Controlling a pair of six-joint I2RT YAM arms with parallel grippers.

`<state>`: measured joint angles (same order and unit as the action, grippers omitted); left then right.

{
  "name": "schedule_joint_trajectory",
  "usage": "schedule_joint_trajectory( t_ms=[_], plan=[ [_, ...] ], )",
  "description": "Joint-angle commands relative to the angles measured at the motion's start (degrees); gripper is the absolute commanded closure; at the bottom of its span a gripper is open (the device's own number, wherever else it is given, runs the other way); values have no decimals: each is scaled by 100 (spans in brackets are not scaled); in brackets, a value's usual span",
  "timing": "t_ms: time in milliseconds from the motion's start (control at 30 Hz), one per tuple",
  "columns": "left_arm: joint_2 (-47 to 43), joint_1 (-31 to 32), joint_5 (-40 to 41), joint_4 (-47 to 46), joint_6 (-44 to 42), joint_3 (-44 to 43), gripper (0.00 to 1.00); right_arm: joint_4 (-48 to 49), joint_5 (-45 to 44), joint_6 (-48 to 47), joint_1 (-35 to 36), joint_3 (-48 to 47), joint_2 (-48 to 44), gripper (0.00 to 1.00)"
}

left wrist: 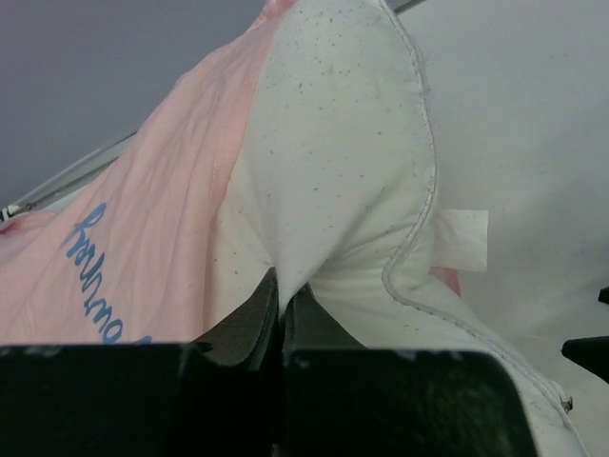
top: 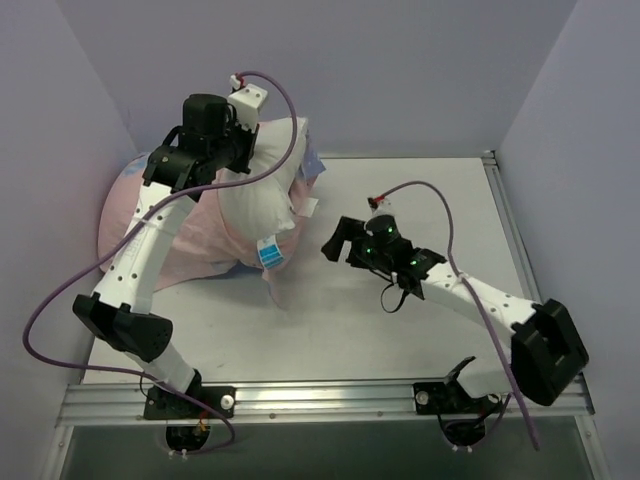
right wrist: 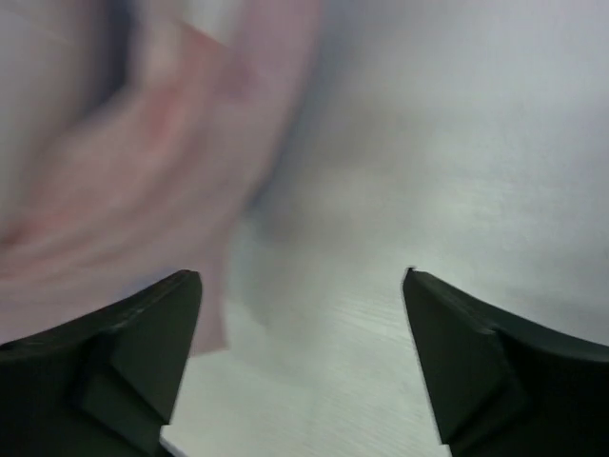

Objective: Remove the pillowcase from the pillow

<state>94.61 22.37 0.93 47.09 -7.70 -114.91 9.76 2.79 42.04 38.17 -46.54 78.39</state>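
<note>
The plump white pillow (top: 262, 190) hangs lifted at the back left, its blue-and-white label (top: 270, 254) at the lower edge. My left gripper (top: 240, 150) is shut on a pinch of the pillow's white speckled fabric (left wrist: 343, 171); the jaws (left wrist: 283, 286) meet on that fold. The pale pink pillowcase (top: 190, 240) lies bunched on the table around the pillow's lower left, and its pink cloth with blue lettering (left wrist: 162, 238) shows beside the pillow. Just right of the pillow, my right gripper (top: 322, 225) is low over the table, open (right wrist: 303, 276) and holding nothing, with blurred pink pillowcase (right wrist: 143, 171) ahead to its left.
Lilac walls close in the left, back and right of the white table (top: 400, 330). An aluminium rail (top: 505, 215) runs along the right edge and another along the near edge. Purple cables loop over both arms.
</note>
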Motion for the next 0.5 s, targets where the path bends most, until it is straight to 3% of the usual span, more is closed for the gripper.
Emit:
schedule_joint_trajectory(
  t_ms=[0, 233, 333, 467],
  plan=[
    [-355, 170, -286, -517, 129, 13, 98, 184, -261, -661, 41, -899, -816, 1],
    [-461, 443, -348, -429, 155, -22, 98, 404, 177, -829, 418, -2367, 236, 0],
    [-478, 461, -348, -394, 225, -49, 98, -51, 205, -820, 550, -3070, 975, 0],
    [-531, 505, -462, -367, 313, 30, 98, 543, 476, -794, 832, -3019, 1301, 0]
  ],
)
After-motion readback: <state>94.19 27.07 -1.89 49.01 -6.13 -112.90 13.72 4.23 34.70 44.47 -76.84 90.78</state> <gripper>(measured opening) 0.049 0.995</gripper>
